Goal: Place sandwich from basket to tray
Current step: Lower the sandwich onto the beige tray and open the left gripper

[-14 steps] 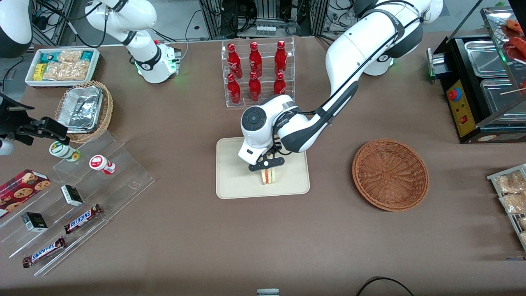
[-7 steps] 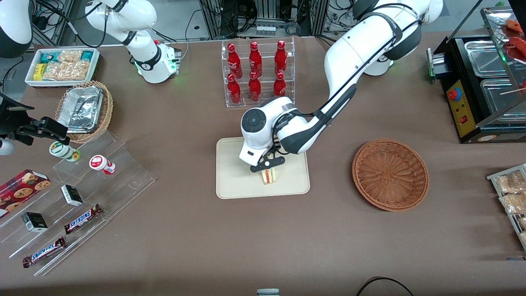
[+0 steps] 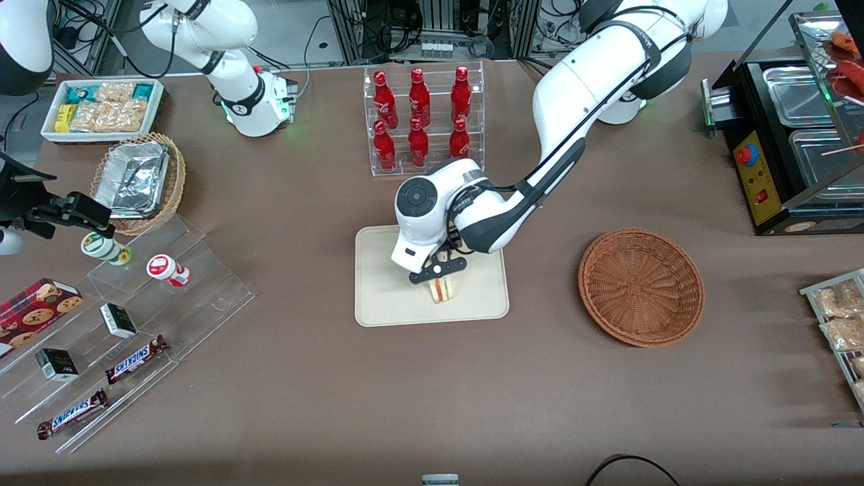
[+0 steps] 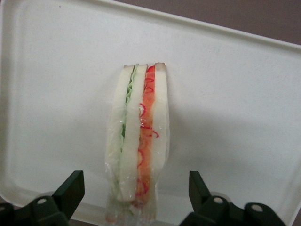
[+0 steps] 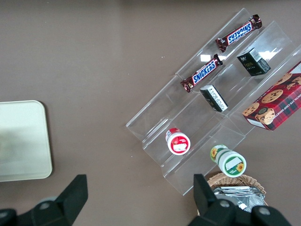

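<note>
Over the tray (image 3: 385, 297) in the middle of the tabletop (image 3: 432, 391), my gripper (image 3: 438, 270) hangs pointing straight down, just above the sandwich (image 3: 442, 289). My fingers (image 4: 70, 188) are spread wide, one on each side of the sandwich, and neither touches it; there is clear tray surface between each tip and the wrapped bread. The sandwich stands on its edge on the tray (image 4: 235, 94), with its green and red filling layers facing up toward my wrist camera, and it sits in the part of the tray nearer the front camera. My arm reaches in from its base at the working arm's end of the tabletop, the forearm sloping down and across, the wrist bent so the hand is vertical over the tray. The basket (image 3: 641, 287) sits on the tabletop well apart from the tray, toward my arm's end, with only its woven bottom showing.
</note>
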